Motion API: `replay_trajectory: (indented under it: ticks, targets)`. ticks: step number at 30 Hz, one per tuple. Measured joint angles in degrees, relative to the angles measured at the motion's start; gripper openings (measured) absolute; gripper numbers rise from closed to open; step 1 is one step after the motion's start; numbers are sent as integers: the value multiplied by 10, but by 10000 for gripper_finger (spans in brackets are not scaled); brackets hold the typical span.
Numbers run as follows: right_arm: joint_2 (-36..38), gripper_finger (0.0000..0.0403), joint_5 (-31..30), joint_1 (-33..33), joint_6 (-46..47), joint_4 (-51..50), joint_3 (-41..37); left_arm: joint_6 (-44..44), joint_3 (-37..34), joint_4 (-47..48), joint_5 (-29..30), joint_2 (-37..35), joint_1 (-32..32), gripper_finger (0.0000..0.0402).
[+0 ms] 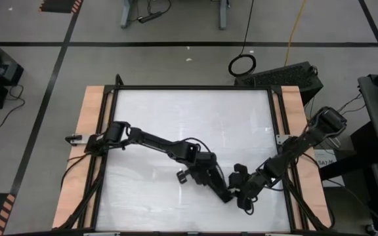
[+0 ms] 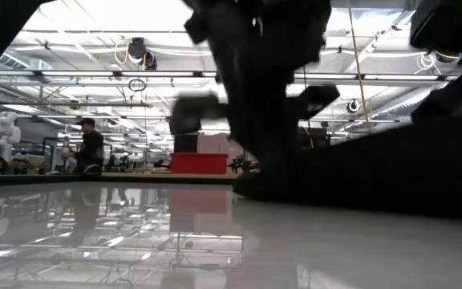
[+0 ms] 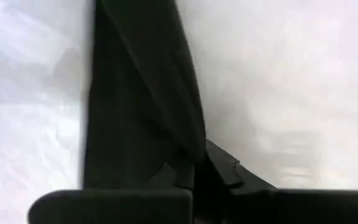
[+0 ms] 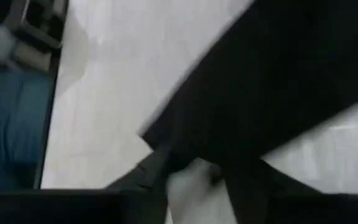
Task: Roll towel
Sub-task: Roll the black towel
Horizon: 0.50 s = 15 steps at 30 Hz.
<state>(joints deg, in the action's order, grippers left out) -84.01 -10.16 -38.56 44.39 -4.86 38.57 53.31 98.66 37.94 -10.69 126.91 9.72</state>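
Observation:
In the left wrist view the black towel (image 3: 135, 93) is a long narrow band on the white table, running away from my fingers. The right wrist view shows it as a broad black band (image 4: 272, 87) slanting across the table. From above, both arms cover most of it near the table's near middle. My left gripper (image 1: 227, 194) is shut on the towel. Close beside it, my right gripper (image 1: 243, 195) is open, with white table showing between its fingers (image 4: 148, 177) at the towel's edge. In the low view the towel is a dark low mass (image 2: 375, 177). My left gripper pinches the towel's end nearest to it (image 3: 190, 158) between its two fingers, slanting down from above. The fingers point along the band. A folded-over layer (image 3: 179, 93) runs along one long side. The rest of the towel lies on the table. My right gripper has its fingertips at the towel's edge (image 4: 166, 146); I cannot tell whether they touch it.
A black frame (image 1: 195, 87) rims the white tabletop, with wooden strips (image 1: 90, 131) on both sides. Bare table lies toward the far edge and on the left (image 1: 149, 111). In the low view a person (image 2: 89, 148) stands far behind the table, near a red box (image 2: 199, 163).

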Motion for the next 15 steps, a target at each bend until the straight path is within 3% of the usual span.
replay_trajectory:
  ticks: [3, 6, 10, 15]
  targets:
    - [2, 184, -20, -16, -26, -102, 52, -41, 40, 42, -58, 0, 0, 7]
    - [3, 205, -87, -40, -73, -177, 111, -68, 60, 52, -98, 11, 0, 7]
    - [4, 205, -186, -74, -143, -181, 151, -87, 95, 89, -116, 63, -2, 7]
    - [-3, 188, -214, -93, -124, -190, 155, -95, 164, 160, -126, 123, -3, 7]
